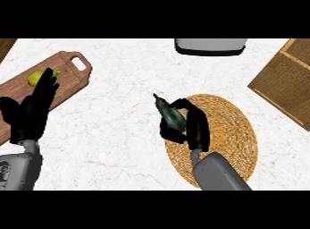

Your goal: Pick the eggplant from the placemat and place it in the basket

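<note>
The eggplant (169,114) sat at the 9 o'clock rim of the round woven placemat (226,134), partly out over the pale worktop (124,134), with the right robot hand (191,127) clenched around its lower, thicker part. Whether it rested on the mat or had cleared it could not be told from this steep view. Its long axis ran from about 11 o'clock to 5 o'clock. The narrow tip pointed to 11 o'clock, away from the forearm, and stuck out bare beyond the fingers, while the other end was hidden inside the grasp. The basket (295,78) stood at roughly 2 o'clock from the mat, well apart from it, against the view's right edge. The main risk, as I judged it, lay in that free tip. With the hold set toward one end, the eggplant could pivot in the fingers during the swing across. A tip leading or drooping could also catch the basket's near wall instead of passing over it, leaving the eggplant propped on the rim or tipped back onto the worktop. Turning it so the axis lined up with the basket's opening would likely help. The left robot hand (27,114) was released, fingers straight, over the wooden cutting board (75,71) at 9 o'clock, beside a yellow fruit (35,79). A grey object (210,46) sat at 12 o'clock, clear of the likely path.
</note>
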`<action>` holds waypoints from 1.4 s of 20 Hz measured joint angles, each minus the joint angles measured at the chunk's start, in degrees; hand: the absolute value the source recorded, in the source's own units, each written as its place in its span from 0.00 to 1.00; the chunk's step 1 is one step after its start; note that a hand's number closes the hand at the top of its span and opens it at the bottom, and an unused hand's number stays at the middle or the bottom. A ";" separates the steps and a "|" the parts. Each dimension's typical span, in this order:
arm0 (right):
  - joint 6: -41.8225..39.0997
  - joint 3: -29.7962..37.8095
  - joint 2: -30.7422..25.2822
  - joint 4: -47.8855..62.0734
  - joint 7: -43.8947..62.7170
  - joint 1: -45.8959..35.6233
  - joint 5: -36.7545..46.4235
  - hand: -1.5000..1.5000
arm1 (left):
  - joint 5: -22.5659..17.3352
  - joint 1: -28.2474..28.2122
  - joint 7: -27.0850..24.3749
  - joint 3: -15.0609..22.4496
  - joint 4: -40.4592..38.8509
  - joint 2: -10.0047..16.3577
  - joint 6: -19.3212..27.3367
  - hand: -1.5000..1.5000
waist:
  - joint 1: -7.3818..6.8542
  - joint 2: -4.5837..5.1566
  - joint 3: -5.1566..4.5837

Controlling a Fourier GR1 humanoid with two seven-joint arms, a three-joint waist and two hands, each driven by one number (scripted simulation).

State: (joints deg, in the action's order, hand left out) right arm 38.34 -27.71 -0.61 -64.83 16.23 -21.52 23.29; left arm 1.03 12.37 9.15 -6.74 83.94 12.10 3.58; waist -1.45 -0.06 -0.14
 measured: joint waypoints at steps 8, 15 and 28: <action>5.48 -0.38 -0.87 -10.76 8.89 -3.88 6.41 1.00 | 0.48 -1.29 0.28 -0.55 1.11 -0.38 0.92 0.50 | 1.43 -0.13 0.09; -1.56 5.81 -2.76 -20.29 26.72 -11.61 16.94 1.00 | 0.49 -1.01 0.67 -0.98 1.14 -0.20 0.79 0.50 | 1.74 -0.17 0.08; -6.28 23.05 -8.08 -12.50 30.94 -25.85 19.81 1.00 | 0.48 -1.09 0.56 -1.41 1.35 -0.15 0.07 0.50 | 1.12 0.10 0.12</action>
State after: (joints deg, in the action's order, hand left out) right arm 32.06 -4.66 -8.69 -77.33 47.17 -47.37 43.10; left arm 1.51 11.28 9.71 -8.15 85.29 11.95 3.64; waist -0.34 0.04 -0.02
